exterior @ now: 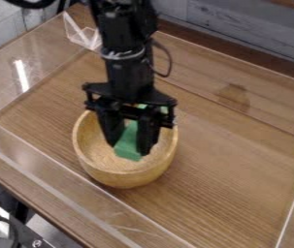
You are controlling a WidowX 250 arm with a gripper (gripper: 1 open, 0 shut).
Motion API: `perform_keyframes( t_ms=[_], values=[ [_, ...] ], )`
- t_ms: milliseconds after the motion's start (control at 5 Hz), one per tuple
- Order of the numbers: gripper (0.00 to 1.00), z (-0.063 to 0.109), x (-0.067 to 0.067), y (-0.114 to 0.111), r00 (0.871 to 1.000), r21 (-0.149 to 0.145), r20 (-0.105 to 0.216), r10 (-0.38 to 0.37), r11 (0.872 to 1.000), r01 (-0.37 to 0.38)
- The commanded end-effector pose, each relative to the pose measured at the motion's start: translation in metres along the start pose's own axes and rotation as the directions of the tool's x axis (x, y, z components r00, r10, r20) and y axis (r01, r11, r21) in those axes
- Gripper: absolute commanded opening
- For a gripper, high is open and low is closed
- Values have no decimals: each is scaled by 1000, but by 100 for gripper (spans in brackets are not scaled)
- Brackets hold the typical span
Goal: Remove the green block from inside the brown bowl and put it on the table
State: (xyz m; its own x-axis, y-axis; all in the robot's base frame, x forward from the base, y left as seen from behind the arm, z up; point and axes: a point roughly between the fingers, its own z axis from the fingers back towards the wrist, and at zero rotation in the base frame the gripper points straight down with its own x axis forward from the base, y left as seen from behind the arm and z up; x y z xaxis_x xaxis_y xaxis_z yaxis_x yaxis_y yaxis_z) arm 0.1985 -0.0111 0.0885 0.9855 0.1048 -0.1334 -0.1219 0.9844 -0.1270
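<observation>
The green block hangs level between the fingers of my gripper, which is shut on it and points almost straight down. It sits just above the inside of the brown bowl, near the bowl's middle. The light-brown wooden bowl stands on the table, toward the front left. The black arm rises from the gripper to the top of the view and hides the bowl's far rim.
Clear acrylic walls border the tabletop on the left, front and right. A grey wall runs along the back behind the table.
</observation>
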Motion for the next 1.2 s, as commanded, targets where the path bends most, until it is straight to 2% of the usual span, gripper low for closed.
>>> perform_keyframes(
  t_ms=[0,400,800,1000],
  values=[
    [0,19,8,-15,998,-7,62,-32,999,33],
    [0,18,11,-57,991,-10,58,-117,993,118],
    [0,-9,7,-130,983,-11,69,-170,985,171],
    [0,-5,6,-130,985,-16,84,-153,988,155]
  ],
)
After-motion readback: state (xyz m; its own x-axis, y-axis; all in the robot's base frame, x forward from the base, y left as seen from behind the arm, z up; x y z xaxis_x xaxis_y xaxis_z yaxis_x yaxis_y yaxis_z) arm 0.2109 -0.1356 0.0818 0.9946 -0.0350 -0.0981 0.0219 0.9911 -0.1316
